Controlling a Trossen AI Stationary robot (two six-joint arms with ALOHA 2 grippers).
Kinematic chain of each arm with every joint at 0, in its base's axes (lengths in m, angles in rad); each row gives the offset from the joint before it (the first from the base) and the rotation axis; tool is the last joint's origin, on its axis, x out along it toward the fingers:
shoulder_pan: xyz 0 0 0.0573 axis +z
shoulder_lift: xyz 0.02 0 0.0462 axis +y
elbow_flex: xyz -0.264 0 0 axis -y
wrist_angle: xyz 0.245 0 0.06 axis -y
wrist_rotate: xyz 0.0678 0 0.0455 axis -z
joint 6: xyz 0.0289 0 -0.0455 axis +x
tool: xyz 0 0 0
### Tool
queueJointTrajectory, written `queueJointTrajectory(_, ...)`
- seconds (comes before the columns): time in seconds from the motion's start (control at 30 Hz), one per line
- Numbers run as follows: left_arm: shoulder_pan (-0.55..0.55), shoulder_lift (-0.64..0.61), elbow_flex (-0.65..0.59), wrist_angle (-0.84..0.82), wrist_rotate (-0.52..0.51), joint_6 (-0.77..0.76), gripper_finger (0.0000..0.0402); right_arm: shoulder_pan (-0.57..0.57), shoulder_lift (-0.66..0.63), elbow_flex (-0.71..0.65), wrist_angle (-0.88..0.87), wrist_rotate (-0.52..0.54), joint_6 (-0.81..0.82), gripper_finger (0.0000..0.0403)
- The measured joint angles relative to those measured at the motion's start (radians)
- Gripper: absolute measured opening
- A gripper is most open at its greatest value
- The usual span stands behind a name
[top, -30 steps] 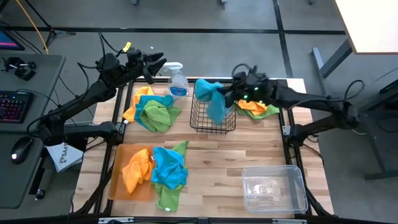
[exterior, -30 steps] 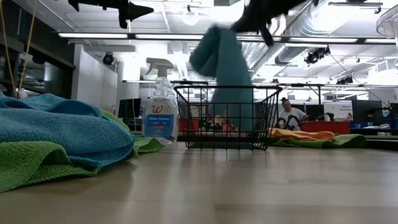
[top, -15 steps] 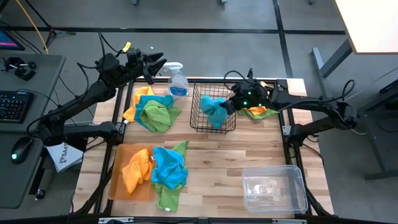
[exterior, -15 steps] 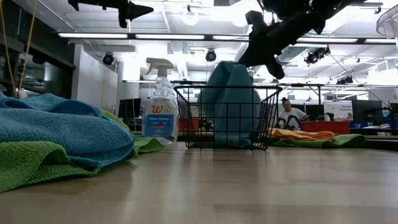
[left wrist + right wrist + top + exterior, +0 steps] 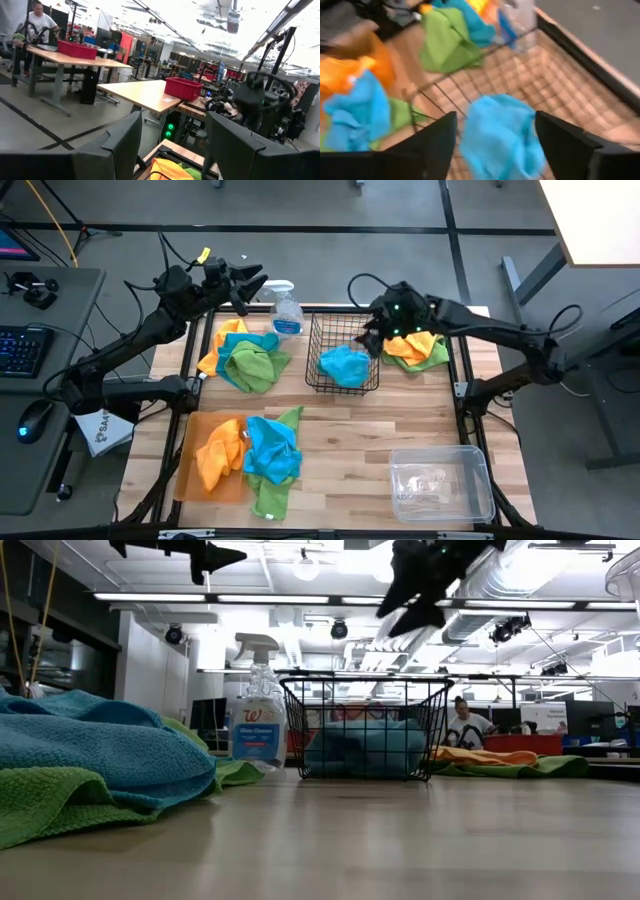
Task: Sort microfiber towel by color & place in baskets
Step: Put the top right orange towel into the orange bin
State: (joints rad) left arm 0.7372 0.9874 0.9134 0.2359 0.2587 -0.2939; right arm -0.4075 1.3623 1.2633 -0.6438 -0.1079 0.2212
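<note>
A bright blue towel (image 5: 345, 365) lies crumpled on the floor of the black wire basket (image 5: 320, 340), also seen as the blue towel (image 5: 502, 127) in the right wrist view. My right gripper (image 5: 372, 337) hangs open above the basket's right rim, touching nothing. My left gripper (image 5: 255, 283) waits open, high over the table's far left edge. Heaps of orange, green and blue towels (image 5: 245, 352) lie left of the basket. An orange and a green towel (image 5: 415, 350) lie to its right.
A clear spray bottle (image 5: 285, 312) stands at the far edge beside the basket. An orange-brown tray (image 5: 190, 480) at the near left holds an orange towel, with blue and green ones beside it on the right. A clear plastic tub (image 5: 440, 480) sits near right. Bare wood lies between them.
My right gripper lowered the blue towel into the wire basket, opened and let it go, then rose above the basket's right rim. The towel, first hanging from the fingers, has dropped and now lies crumpled on the basket floor.
</note>
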Motion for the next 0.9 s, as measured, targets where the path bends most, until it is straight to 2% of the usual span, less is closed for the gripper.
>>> queueJointTrajectory(0.13, 0.000, 0.000, 0.000, -0.021, 0.000, 0.000, 0.0209, -0.043, -0.006, 0.053, -0.216, 0.114, -0.018, 0.0286)
queueJointTrajectory(0.27, 0.000, 0.000, 0.000, -0.049, 0.000, 0.000, 0.0209, -0.130, -0.057, -0.038, -0.275, 0.157, 0.029, 0.0288)
queueJointTrajectory(0.43, 0.000, 0.000, 0.000, -0.059, 0.000, -0.017, 0.0209, -0.275, -0.133, -0.235, -0.267, 0.179, 0.223, 0.0288)
queueJointTrajectory(0.57, 0.000, 0.000, 0.000, -0.059, 0.000, -0.018, 0.0209, -0.384, -0.119, -0.360, -0.219, 0.158, 0.378, 0.0288)
queueJointTrajectory(0.73, 0.000, 0.000, 0.000, -0.059, -0.001, -0.015, 0.0209, -0.435, -0.052, -0.446, -0.035, 0.172, 0.500, 0.0288)
queueJointTrajectory(0.9, 0.000, 0.000, 0.000, -0.059, -0.006, -0.008, 0.0209, -0.444, 0.041, -0.462, 0.019, 0.244, 0.589, 0.0283)
